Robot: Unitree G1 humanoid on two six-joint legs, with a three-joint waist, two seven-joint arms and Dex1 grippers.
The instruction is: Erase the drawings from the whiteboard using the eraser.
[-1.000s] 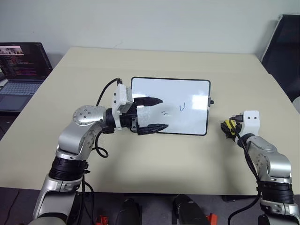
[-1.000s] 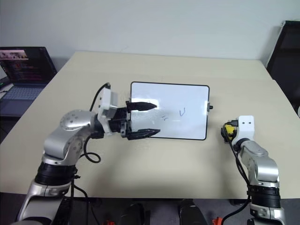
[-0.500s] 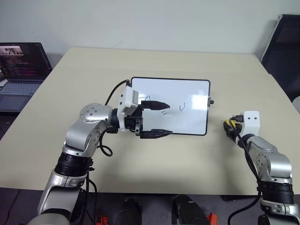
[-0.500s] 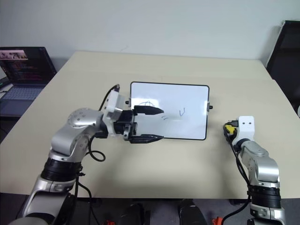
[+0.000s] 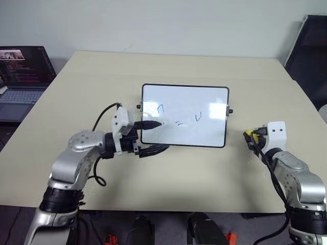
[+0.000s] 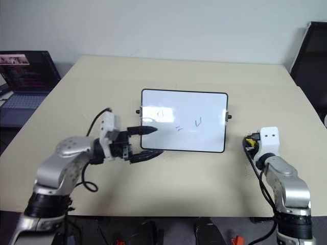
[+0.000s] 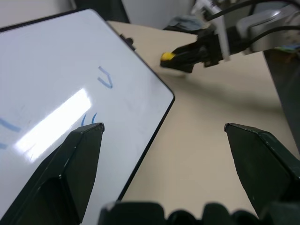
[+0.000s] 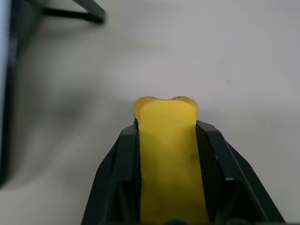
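Note:
The whiteboard (image 5: 204,102) lies flat in the middle of the table. On it are the drawings: an arch (image 5: 160,108), two dashes (image 5: 179,123) and a small v (image 5: 198,117). My left gripper (image 5: 163,136) is open at the board's near left corner, one finger over the board and one in front of its near edge. In the left wrist view the board (image 7: 56,70) lies under the open left gripper (image 7: 164,131). To the right of the board, my right gripper (image 8: 166,126) is shut on the yellow eraser (image 8: 166,140), just above the table (image 5: 247,134).
An open laptop (image 5: 20,76) stands off the table's left side. A black chair (image 5: 311,46) is at the far right. The beige table (image 5: 168,173) has bare room in front of and behind the board.
My left gripper has drawn back to the left and down, uncovering the arch. My right gripper has closed on the eraser and shifted a little.

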